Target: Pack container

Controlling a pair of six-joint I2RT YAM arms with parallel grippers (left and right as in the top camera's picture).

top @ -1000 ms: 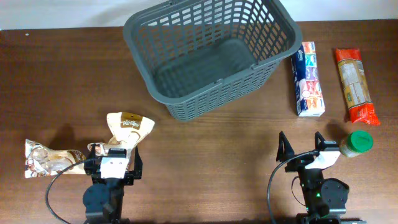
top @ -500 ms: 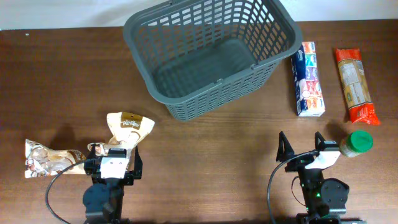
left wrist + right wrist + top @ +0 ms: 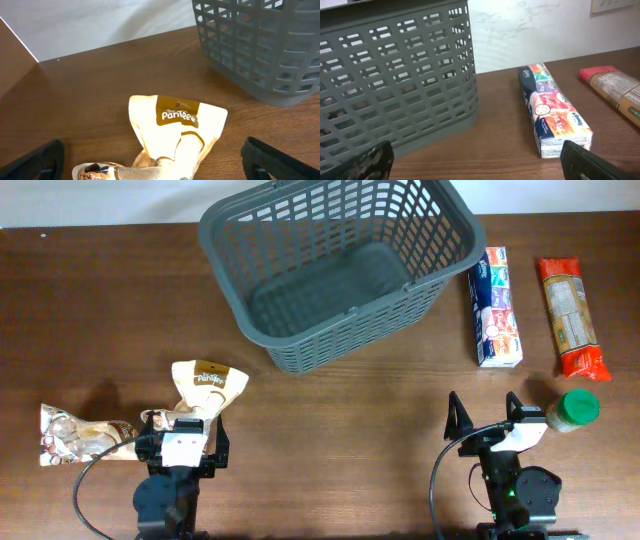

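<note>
The dark grey lattice basket stands empty at the back middle of the table; it also shows in the left wrist view and the right wrist view. A cream "Pantree" pouch lies front left, just ahead of my left gripper, which is open and empty; the pouch lies between its spread fingers. My right gripper is open and empty at the front right, its fingers apart over bare wood.
A clear snack packet lies left of the left gripper. A colourful tissue pack and a red-ended packet lie right of the basket. A green-lidded jar stands beside the right gripper.
</note>
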